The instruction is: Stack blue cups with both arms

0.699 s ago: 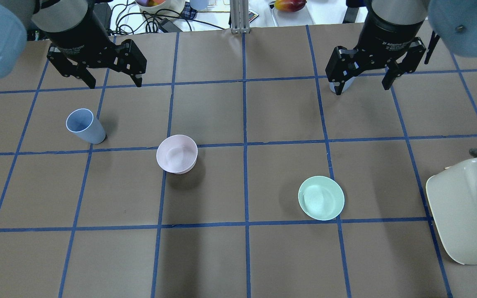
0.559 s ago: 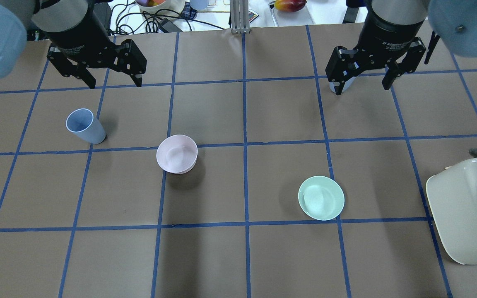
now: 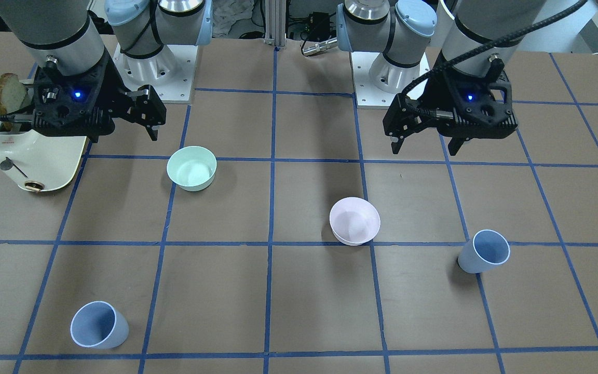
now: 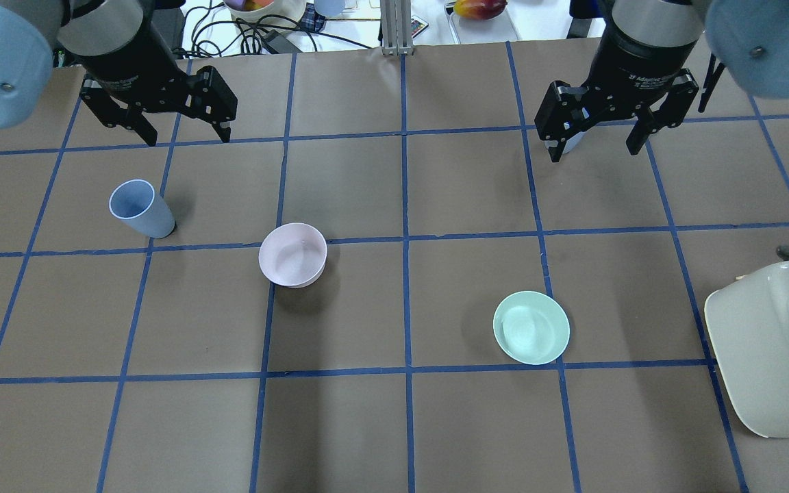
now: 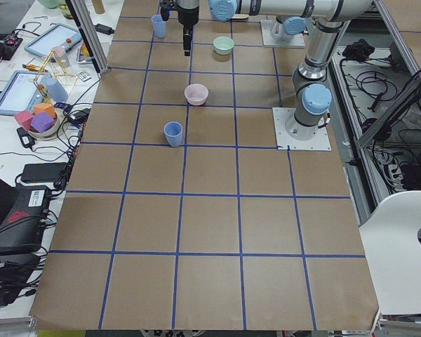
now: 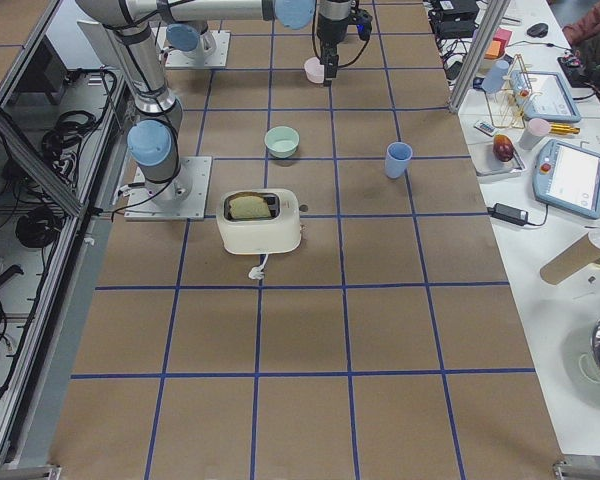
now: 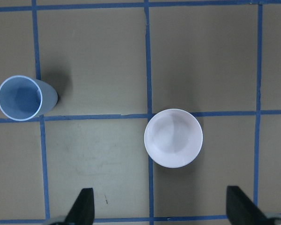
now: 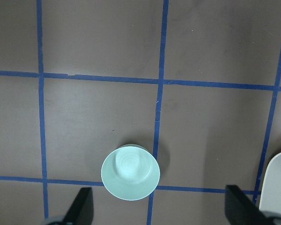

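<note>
On the brown paper tabletop (image 4: 340,438), gridded with blue tape, stand two smooth, tapered, handleless plastic tumblers. One blue cup (image 4: 141,209) is upright on the robot's left, well apart from the other blue cup (image 3: 99,324) on the far right side. Two round bowls sit between them, a pink bowl (image 4: 292,255) and a mint bowl (image 4: 531,327). One glossy cream toaster (image 4: 771,349) holds bread. The left gripper (image 4: 188,133) and right gripper (image 4: 594,147) both hover with jaws spread wide, gripping nothing.
</note>
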You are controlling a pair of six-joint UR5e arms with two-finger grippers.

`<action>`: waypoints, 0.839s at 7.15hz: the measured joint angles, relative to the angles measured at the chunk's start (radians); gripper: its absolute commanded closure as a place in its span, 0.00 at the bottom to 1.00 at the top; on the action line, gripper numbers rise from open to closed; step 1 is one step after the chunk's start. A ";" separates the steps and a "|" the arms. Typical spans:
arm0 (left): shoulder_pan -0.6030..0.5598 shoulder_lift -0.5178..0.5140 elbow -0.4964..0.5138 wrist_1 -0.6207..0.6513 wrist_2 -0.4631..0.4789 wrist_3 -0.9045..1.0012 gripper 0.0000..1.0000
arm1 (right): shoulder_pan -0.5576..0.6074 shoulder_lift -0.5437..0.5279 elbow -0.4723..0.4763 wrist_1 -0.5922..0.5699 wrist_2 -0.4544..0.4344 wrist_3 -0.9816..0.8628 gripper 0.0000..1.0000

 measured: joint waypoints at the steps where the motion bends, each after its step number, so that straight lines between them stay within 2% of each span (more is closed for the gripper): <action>1: 0.032 -0.060 -0.015 0.085 0.003 0.049 0.00 | 0.000 0.001 0.000 0.005 0.007 0.000 0.00; 4: 0.203 -0.165 -0.101 0.181 0.088 0.319 0.00 | -0.002 0.011 0.001 0.010 0.007 0.001 0.00; 6: 0.245 -0.186 -0.183 0.288 0.103 0.362 0.00 | -0.010 0.056 -0.011 -0.017 0.004 0.001 0.00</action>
